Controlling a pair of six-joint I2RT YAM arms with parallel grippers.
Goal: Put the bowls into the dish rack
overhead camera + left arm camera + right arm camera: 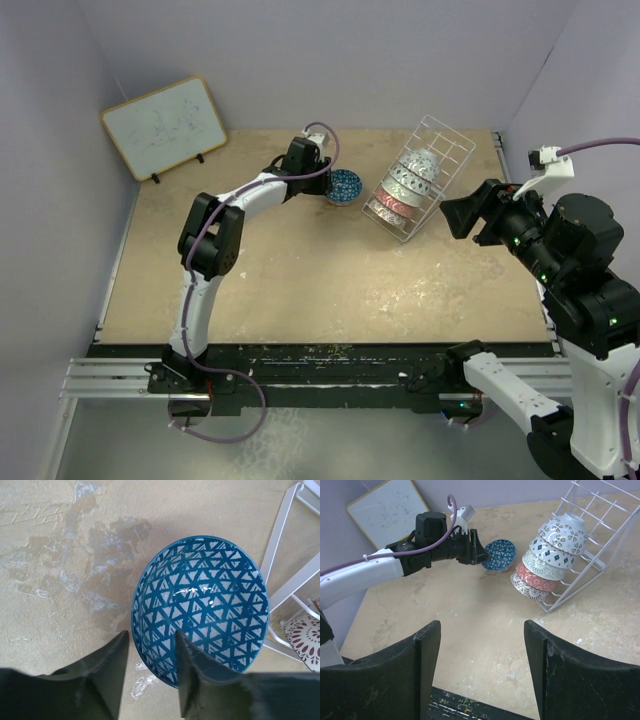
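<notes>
My left claw (151, 635) straddles the rim of the blue triangle-patterned bowl (210, 595) at 1 o'clock; clamped or not, I can't tell. Scuffed tan tabletop (55, 555) beneath; dish rack (280, 527) at 3 o'clock.

Robot lab test cell; plain lilac panels (400, 60) box in scuffed tabletop (320, 290); left arm (215, 240), right arm (580, 270) bolted to aluminium rail (100, 380) at 6 o'clock; scribbled whiteboard (165, 125) propped at 10 o'clock; loose purple cabling (225, 425)

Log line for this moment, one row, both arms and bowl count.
left gripper: open, fingers astride blue bowl rim | right gripper: open, empty, back from rack | dish rack: five bowls loaded | blue bowl: outside rack
</notes>
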